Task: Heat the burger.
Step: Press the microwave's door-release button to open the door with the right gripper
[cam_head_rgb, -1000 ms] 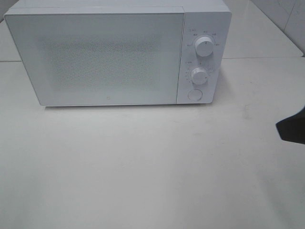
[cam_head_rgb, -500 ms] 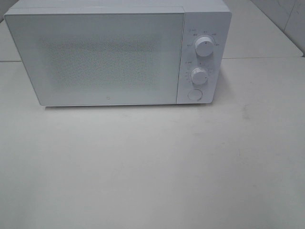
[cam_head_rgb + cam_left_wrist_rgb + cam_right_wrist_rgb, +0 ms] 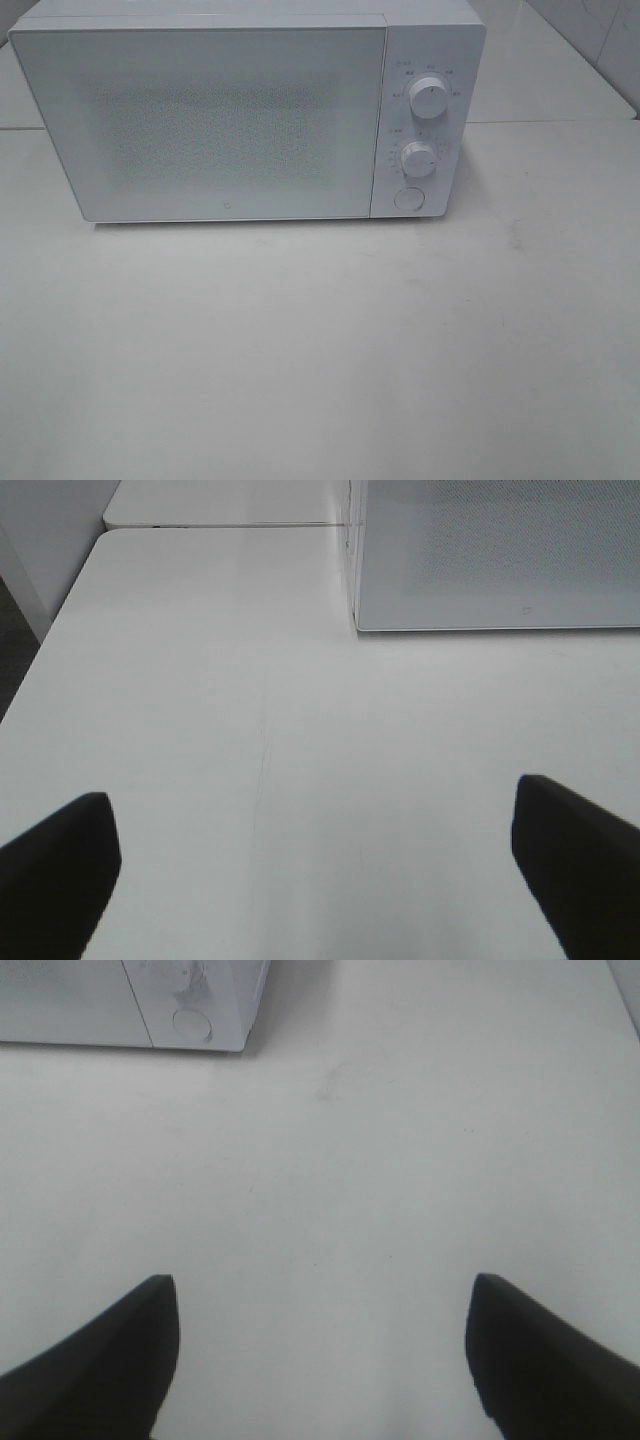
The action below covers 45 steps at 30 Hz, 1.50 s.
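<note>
The burger is out of view in every frame. A white microwave (image 3: 250, 110) stands at the back of the table with its door shut; its corner also shows in the left wrist view (image 3: 500, 555) and the right wrist view (image 3: 130, 1000). Neither gripper appears in the exterior high view. My left gripper (image 3: 315, 870) hangs open over bare tabletop in front of the microwave's left corner, nothing between its dark fingers (image 3: 60, 870). My right gripper (image 3: 320, 1360) is open too, over bare table in front of the microwave's round button (image 3: 192, 1024).
The microwave front carries two white dials (image 3: 428, 97), (image 3: 419, 158) and a round button (image 3: 408, 198) on its right panel. The white table (image 3: 320, 350) spreads in front of it. The table's left edge (image 3: 60, 610) drops to a dark floor. A tiled wall (image 3: 600, 40) rises at back right.
One second ago a dark part of the right arm showed at the right edge of the exterior high view; it has withdrawn out of the picture. The microwave has not moved.
</note>
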Tool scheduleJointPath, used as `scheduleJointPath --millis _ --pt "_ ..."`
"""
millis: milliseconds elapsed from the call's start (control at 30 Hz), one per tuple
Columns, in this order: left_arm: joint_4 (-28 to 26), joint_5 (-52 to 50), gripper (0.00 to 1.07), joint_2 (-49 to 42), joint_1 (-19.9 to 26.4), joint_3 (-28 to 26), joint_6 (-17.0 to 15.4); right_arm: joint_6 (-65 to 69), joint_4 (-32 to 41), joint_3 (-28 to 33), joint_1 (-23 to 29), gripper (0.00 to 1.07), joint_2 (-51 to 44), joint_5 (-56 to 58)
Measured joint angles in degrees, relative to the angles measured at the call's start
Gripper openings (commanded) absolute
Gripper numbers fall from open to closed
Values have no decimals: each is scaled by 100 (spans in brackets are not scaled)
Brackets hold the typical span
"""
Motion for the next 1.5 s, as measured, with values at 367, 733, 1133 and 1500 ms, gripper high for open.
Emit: scheduleJointPath --millis 367,733,1133,1500 --pt "0 0 100 0 0 0 0 -80 6 17 -69 76 -476 6" --pt "0 0 100 0 0 0 0 -86 6 17 -69 76 -476 0" --pt "0 0 100 0 0 0 0 -86 6 -178 -69 76 430 -911" --pt "0 0 100 0 0 0 0 -86 11 -178 -69 76 1845 -2429"
